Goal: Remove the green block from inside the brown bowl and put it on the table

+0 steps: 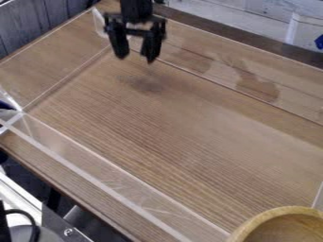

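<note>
My black gripper [136, 54] hangs open above the far left part of the table [190, 142], pointing straight down, with nothing between its fingers. On the wood just below and in front of it lies a faint dark patch [146, 84]; I cannot tell whether it is a shadow or an object. No green block shows clearly anywhere in view. The brown bowl [270, 216] sits at the bottom right corner, cut off by the frame edge, far from the gripper. Its inside is mostly out of view.
Low clear plastic walls [89, 165] run along the table's near and left sides. A white object [307, 28] stands beyond the far right edge. Dark equipment [25, 222] sits below the near left corner.
</note>
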`<control>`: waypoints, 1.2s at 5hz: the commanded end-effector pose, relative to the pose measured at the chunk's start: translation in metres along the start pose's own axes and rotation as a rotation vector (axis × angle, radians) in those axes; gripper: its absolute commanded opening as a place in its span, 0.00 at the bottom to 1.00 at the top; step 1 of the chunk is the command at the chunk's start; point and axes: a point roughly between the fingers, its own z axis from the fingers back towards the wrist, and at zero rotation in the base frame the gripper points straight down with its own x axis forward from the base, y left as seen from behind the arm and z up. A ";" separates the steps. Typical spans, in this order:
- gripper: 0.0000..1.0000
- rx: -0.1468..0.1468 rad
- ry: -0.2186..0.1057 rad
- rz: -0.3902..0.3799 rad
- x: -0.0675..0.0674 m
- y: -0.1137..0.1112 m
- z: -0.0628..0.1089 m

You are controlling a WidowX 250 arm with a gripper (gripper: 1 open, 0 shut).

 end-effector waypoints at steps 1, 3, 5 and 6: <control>1.00 0.018 -0.125 -0.001 0.008 0.007 0.054; 0.00 0.034 -0.083 0.002 0.015 0.014 0.024; 0.00 0.050 -0.039 -0.008 0.020 0.018 -0.008; 0.00 0.054 -0.019 -0.014 0.022 0.019 -0.026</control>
